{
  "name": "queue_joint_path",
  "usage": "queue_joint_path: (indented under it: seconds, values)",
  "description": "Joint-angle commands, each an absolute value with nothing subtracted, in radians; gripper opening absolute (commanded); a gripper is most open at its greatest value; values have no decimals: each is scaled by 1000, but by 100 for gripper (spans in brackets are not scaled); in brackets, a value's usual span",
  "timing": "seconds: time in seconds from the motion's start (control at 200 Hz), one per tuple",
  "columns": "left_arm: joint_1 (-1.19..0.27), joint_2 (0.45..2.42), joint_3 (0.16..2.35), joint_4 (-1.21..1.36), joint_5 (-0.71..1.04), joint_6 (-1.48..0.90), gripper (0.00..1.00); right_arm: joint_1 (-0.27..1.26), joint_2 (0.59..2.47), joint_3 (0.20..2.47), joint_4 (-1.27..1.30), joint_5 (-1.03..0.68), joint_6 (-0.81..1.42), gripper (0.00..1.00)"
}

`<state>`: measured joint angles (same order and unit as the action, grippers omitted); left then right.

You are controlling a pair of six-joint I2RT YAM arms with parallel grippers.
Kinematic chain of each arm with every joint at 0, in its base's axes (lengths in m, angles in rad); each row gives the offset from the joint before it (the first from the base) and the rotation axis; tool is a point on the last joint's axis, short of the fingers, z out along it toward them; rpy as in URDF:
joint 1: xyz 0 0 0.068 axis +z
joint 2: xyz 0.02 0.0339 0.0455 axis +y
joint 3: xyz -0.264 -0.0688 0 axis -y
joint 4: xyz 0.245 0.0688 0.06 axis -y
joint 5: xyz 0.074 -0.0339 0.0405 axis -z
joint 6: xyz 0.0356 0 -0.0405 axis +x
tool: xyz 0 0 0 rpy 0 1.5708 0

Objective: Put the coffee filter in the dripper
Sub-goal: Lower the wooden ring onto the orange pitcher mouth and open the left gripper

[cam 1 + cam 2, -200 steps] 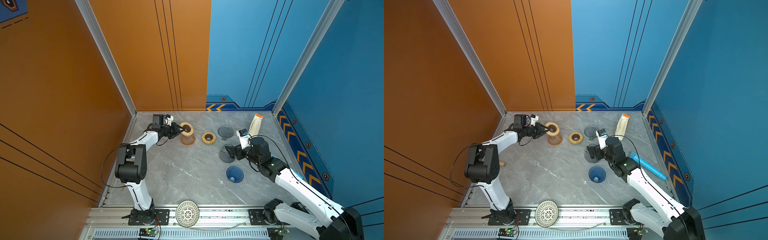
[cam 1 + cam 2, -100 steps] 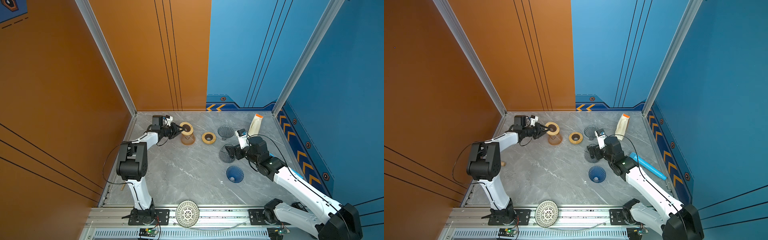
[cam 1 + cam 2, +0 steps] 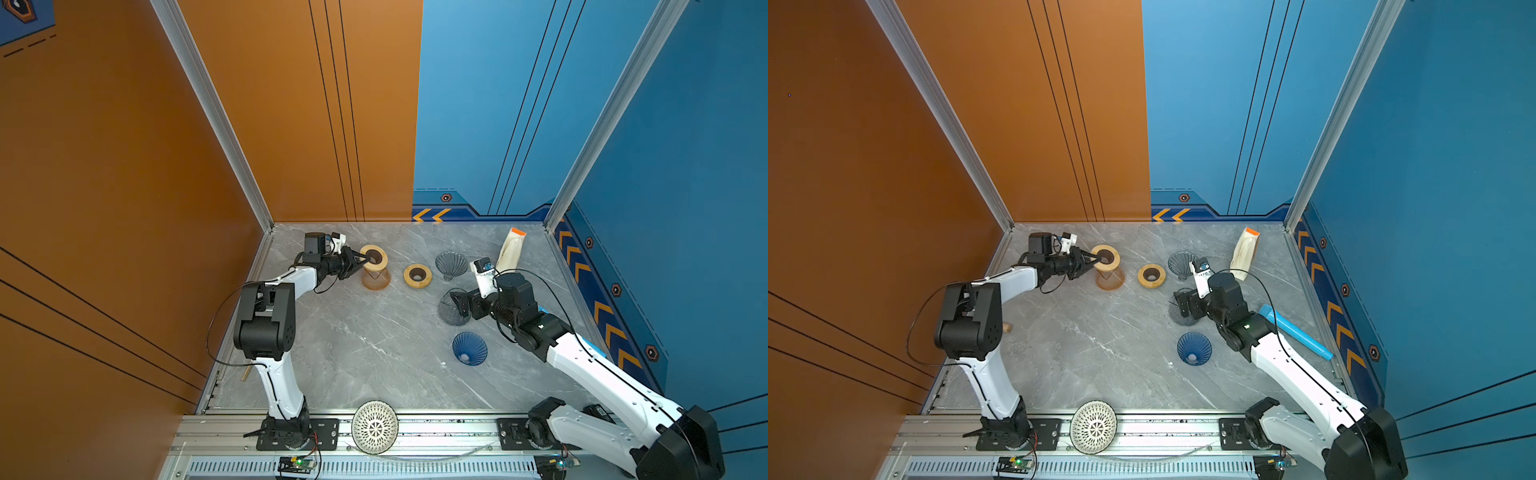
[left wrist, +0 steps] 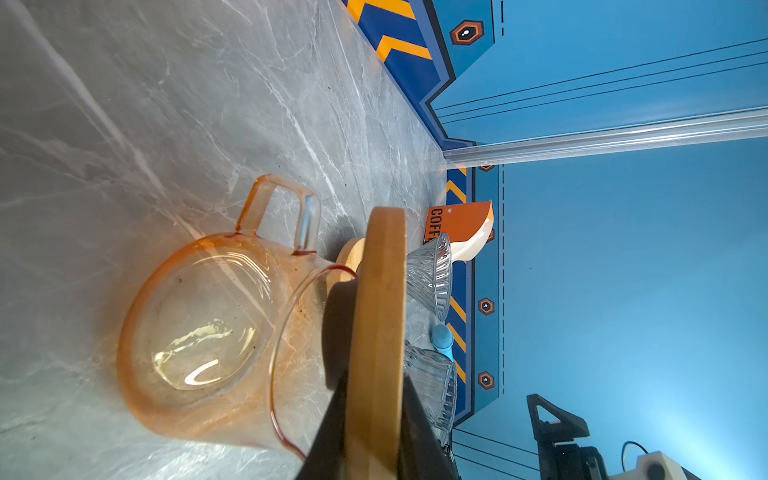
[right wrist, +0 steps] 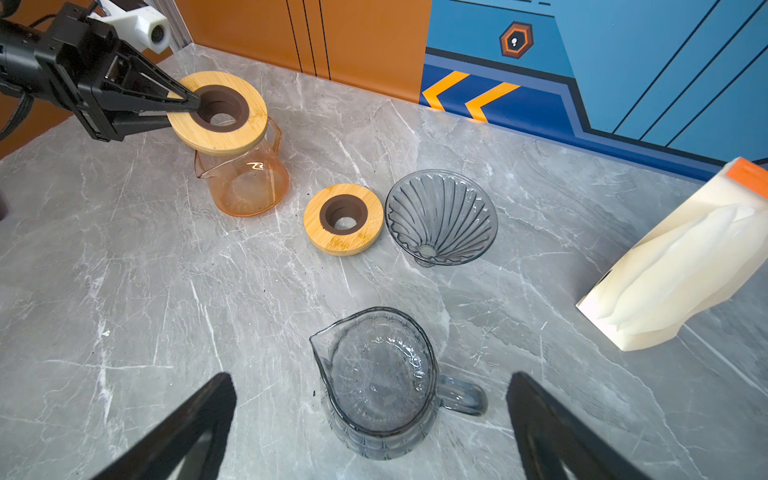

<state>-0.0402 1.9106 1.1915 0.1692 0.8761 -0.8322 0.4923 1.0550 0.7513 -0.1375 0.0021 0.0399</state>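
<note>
Filter pack [image 5: 681, 266] leans near the back right corner, filters inside, and the grey dripper [image 5: 441, 217] sits upright just beside a loose ring [image 5: 343, 243]. Left gripper [image 5: 189, 102] is pinched on the wooden ring [image 5: 220, 139] atop the orange carafe [image 5: 245, 183]. Right gripper [image 5: 370, 380] has its fingers spread wide over the grey carafe [image 5: 376, 415].

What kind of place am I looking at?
Probably a robot test booth staged as a pour-over coffee station: two arms bolted to a front rail, painted wall panels, and glass drippers, carafes and a coffee filter pack on a marble-look tabletop.
</note>
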Motion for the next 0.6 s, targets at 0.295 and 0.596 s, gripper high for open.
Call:
queue_joint_path:
  seconds: [0.295,0.596]
  values:
    - [-23,1931,1145,204,916,-844,9,502,1035,770,-162,14,15,100]
    - [-14,1939,1145,208,903,-854,21,503,1011,759,-157,23,16,100]
